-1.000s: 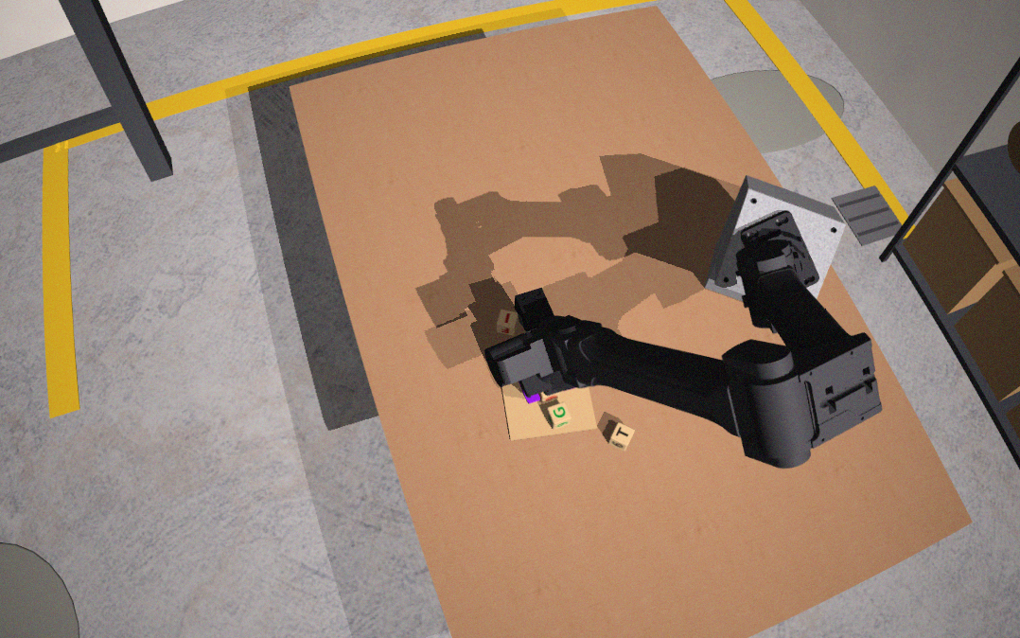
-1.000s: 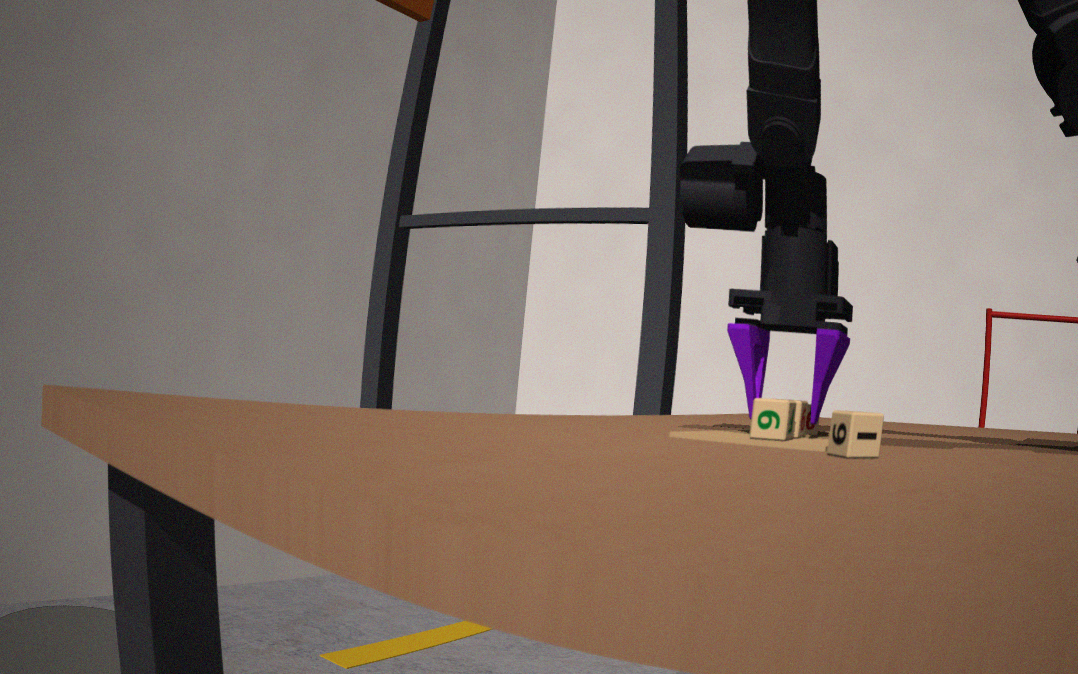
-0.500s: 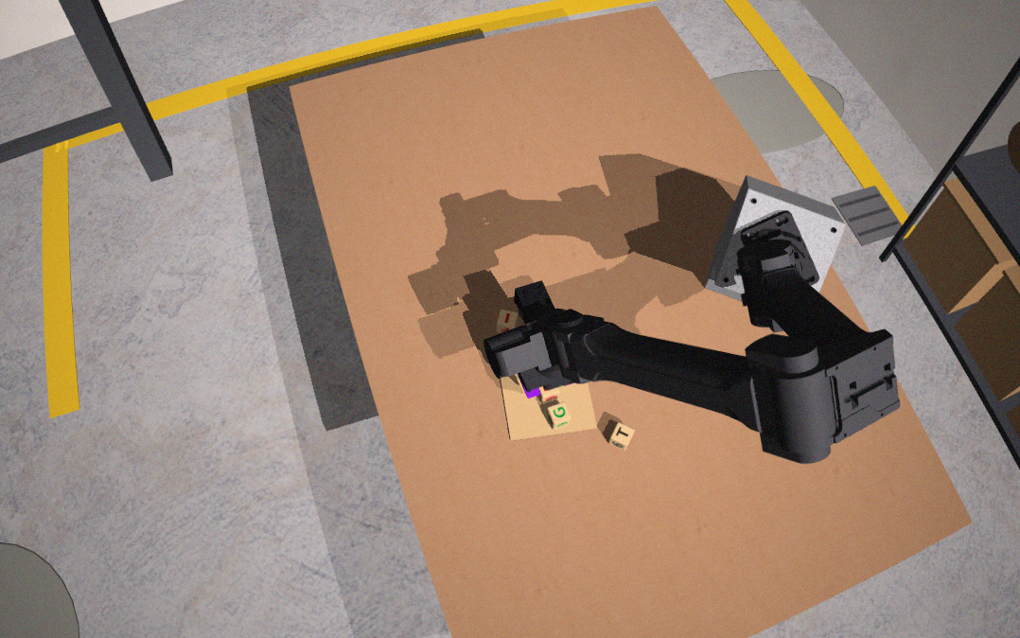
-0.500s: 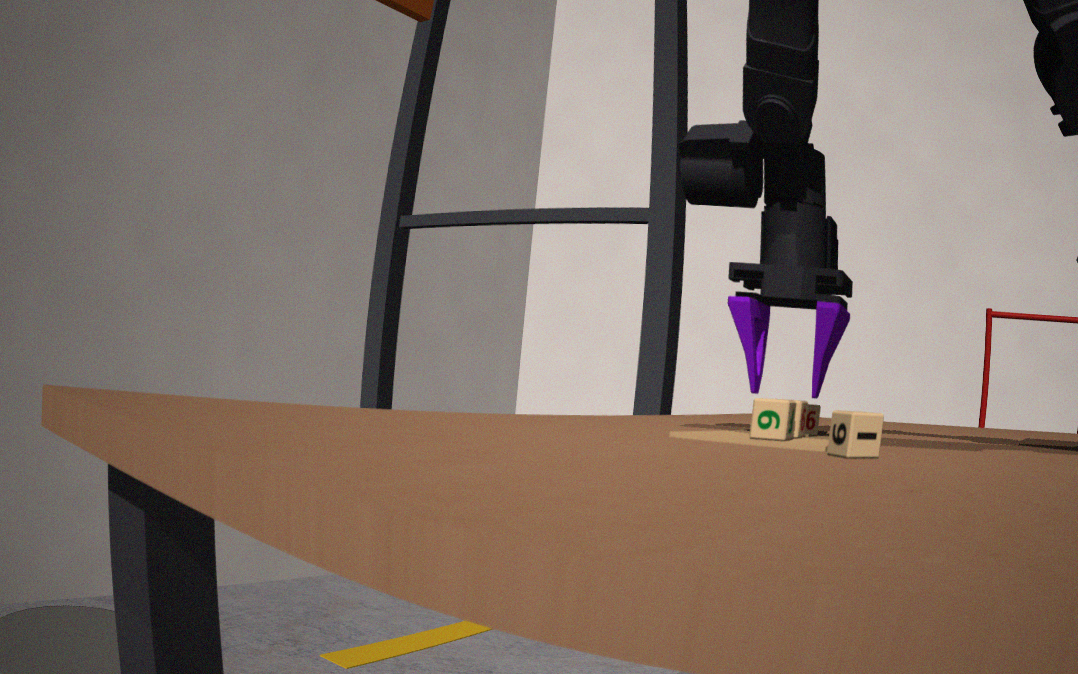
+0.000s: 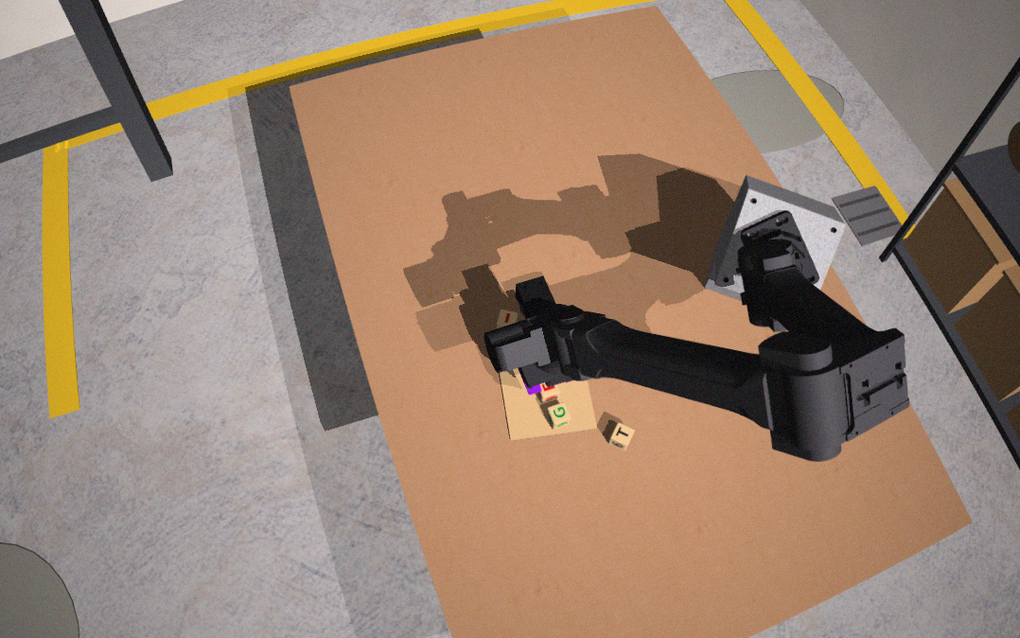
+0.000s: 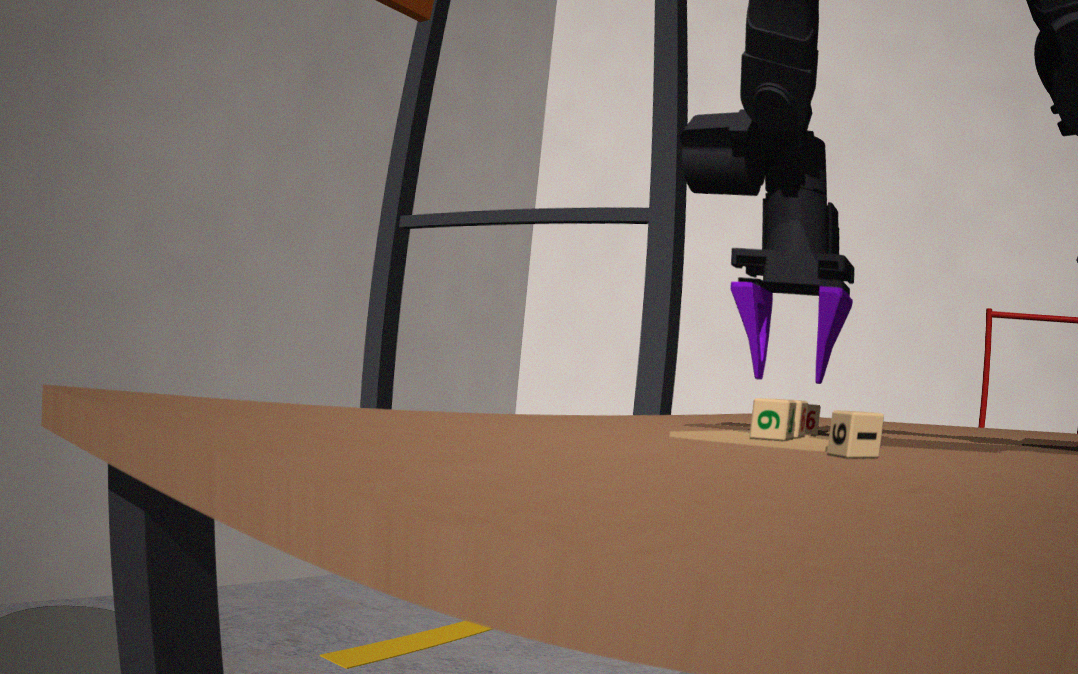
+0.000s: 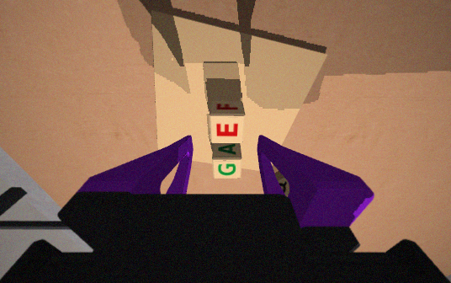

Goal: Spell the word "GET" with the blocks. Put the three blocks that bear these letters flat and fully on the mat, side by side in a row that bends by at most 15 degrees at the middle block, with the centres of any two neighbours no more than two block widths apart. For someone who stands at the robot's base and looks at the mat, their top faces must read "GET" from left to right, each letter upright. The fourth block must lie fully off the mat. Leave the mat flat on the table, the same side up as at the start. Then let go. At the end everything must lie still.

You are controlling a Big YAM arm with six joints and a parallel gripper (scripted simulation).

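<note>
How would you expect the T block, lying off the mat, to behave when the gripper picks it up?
The T block looks like a stiff cube, so it should not roll. Its flat sides probably suit the open gripper. It sits skewed to the mat, so it likely needs turning.

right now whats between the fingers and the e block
Nothing. The exterior view shows the open purple fingers hanging above the blocks with only air below their tips. In the wrist view the E block sits on the mat, next to the G block.
</note>
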